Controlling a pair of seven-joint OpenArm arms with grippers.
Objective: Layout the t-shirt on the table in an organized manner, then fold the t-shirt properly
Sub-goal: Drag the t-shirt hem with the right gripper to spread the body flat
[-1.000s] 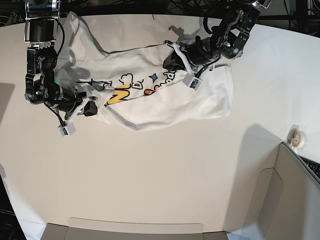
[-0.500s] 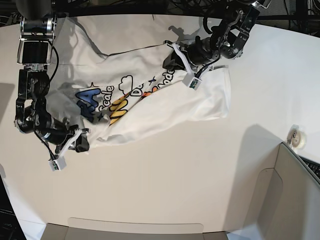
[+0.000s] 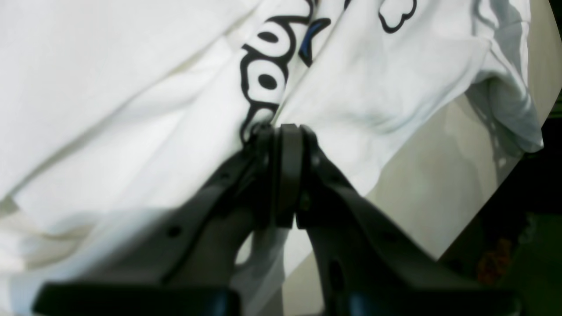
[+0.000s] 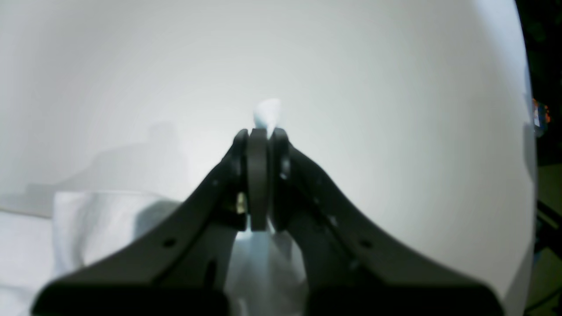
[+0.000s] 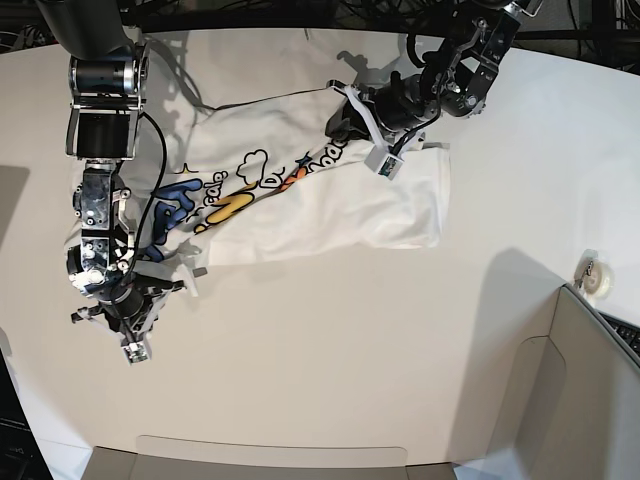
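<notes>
T-shirt point(image 5: 300, 195) hangs stretched across the white table point(image 5: 330, 350), each gripper, left point(image 3: 285, 131) and right point(image 4: 259, 134), pinching its cloth between pressed-together jaws, apparently to pull it flat for laying out.

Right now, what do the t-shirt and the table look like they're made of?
T-shirt: soft white knit, likely cotton; it creases and drapes where both claws pinch it, with a matte printed graphic. Table: hard, smooth white surface, perhaps laminate; faint sheen, soft shadows.
</notes>
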